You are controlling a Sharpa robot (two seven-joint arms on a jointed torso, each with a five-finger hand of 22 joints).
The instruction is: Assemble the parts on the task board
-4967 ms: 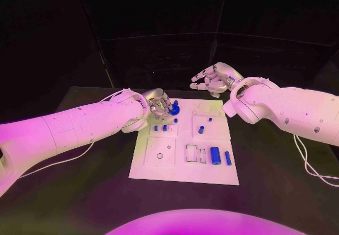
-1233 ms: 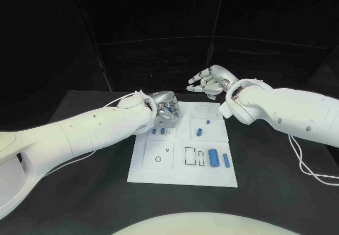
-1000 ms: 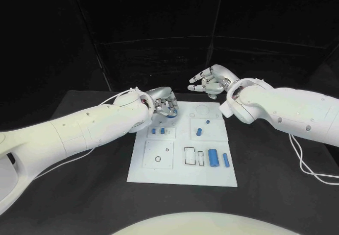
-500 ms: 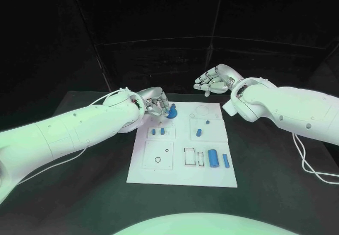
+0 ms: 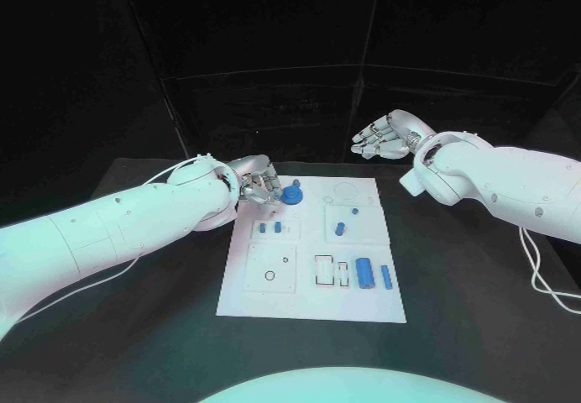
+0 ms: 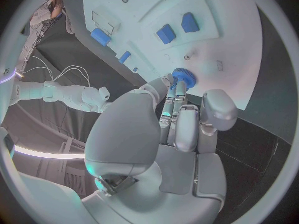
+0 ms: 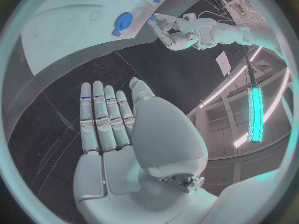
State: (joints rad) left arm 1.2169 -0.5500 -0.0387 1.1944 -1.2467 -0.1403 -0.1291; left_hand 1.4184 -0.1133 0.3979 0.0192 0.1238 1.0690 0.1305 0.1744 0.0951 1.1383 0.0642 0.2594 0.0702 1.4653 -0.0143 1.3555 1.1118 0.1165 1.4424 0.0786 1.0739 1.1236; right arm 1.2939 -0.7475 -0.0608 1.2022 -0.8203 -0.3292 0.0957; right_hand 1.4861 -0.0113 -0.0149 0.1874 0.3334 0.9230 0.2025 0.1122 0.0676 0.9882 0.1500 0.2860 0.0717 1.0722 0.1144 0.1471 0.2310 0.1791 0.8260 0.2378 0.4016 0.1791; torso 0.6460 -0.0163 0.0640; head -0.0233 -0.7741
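The white task board (image 5: 309, 302) lies in the middle of the black table. A blue gear (image 5: 292, 196) sits on its far left corner. My left hand (image 5: 255, 185) hovers just left of the gear with its fingers (image 6: 179, 90) curled beside the gear's (image 6: 184, 77) rim and its thumb held clear; it grips nothing. The right wrist view shows a small gap between the gear (image 7: 123, 22) and my left hand (image 7: 171, 32). My right hand (image 5: 389, 134) is raised beyond the board's far right corner, fingers (image 7: 104, 115) straight and empty.
Two small blue pieces (image 5: 270, 227) stand in the left block behind a square plate with a ring. Another blue piece (image 5: 340, 227) lies mid-board. A thick blue cylinder (image 5: 364, 269) and a thin one (image 5: 388, 276) lie beside empty rectangular slots (image 5: 326, 269).
The left hand has drawn back leftward, leaving the blue gear on the board. The right hand has shifted right and its fingers have straightened.
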